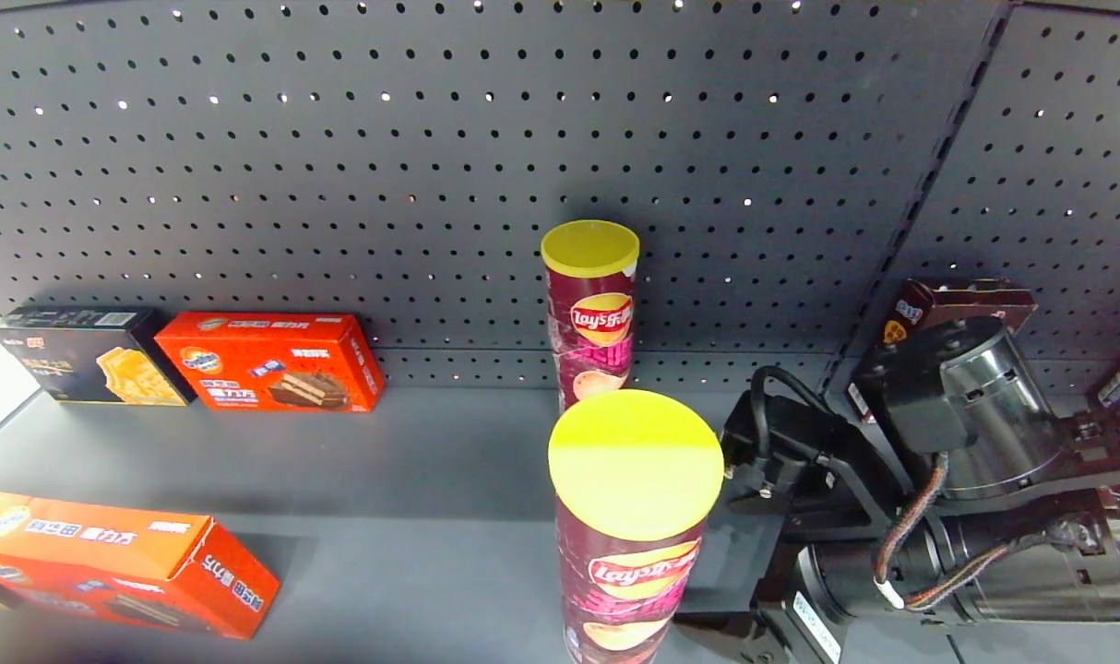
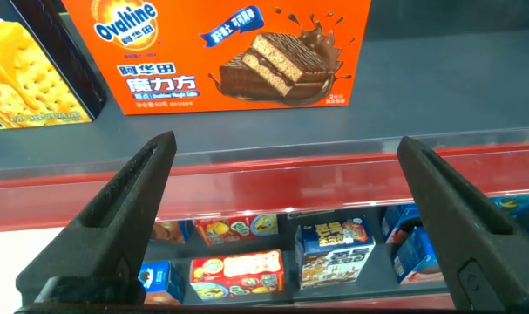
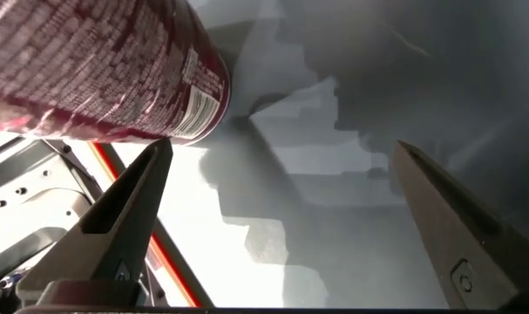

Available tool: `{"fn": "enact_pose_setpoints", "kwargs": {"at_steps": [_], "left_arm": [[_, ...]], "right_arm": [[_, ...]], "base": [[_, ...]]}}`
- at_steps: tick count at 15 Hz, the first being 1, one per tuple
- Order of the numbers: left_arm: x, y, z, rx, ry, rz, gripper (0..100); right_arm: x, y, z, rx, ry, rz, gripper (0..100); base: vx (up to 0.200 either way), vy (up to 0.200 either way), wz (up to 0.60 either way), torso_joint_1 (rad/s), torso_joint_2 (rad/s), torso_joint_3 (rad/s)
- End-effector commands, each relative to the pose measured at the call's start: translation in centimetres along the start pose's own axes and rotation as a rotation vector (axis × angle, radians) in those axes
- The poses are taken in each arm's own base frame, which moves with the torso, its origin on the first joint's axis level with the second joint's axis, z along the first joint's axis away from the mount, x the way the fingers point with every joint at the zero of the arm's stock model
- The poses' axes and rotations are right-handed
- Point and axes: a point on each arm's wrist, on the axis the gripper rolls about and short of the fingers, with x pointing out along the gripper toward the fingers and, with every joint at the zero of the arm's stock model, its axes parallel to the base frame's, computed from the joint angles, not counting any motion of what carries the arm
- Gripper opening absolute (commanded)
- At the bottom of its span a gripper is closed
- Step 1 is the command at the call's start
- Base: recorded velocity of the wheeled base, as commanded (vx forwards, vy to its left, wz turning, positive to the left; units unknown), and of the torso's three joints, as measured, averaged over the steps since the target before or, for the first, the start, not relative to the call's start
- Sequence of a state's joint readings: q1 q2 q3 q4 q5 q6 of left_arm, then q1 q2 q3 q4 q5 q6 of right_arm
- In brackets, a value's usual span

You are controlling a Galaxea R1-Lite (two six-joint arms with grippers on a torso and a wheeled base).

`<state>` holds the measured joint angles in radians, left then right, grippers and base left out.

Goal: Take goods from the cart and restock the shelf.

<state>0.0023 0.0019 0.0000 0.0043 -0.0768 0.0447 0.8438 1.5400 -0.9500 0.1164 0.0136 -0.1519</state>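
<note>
Two maroon chip cans with yellow lids stand upright on the dark grey shelf. One can is at the back by the pegboard, the other can near the front edge. My right arm is just right of the front can. My right gripper is open, and the front can lies outside its fingers, close to one fingertip. My left gripper is open and holds nothing, facing an orange cake box on the shelf.
An orange cake box and a black cracker box sit at the back left, and another orange box at the front left. A brown box stands behind my right arm. Below the red shelf edge, small boxes fill a lower shelf.
</note>
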Motion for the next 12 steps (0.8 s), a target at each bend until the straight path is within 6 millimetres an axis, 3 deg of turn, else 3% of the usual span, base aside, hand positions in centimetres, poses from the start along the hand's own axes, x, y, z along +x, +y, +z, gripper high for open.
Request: {"fn": "enact_pose_setpoints", "kwargs": {"at_steps": [1,12], "left_arm": [[0.0,0.0,0.0,0.0,0.0,0.001,100],[0.0,0.0,0.0,0.0,0.0,0.001,100]], "right_arm": [[-0.2,-0.1,-0.1,0.002,-0.002,-0.003,100],[0.9,0.1,0.2,-0.006,-0.002,0.006,100]], "base": [[0.0,0.0,0.0,0.0,0.0,0.0],[0.0,0.0,0.0,0.0,0.0,0.0]]}}
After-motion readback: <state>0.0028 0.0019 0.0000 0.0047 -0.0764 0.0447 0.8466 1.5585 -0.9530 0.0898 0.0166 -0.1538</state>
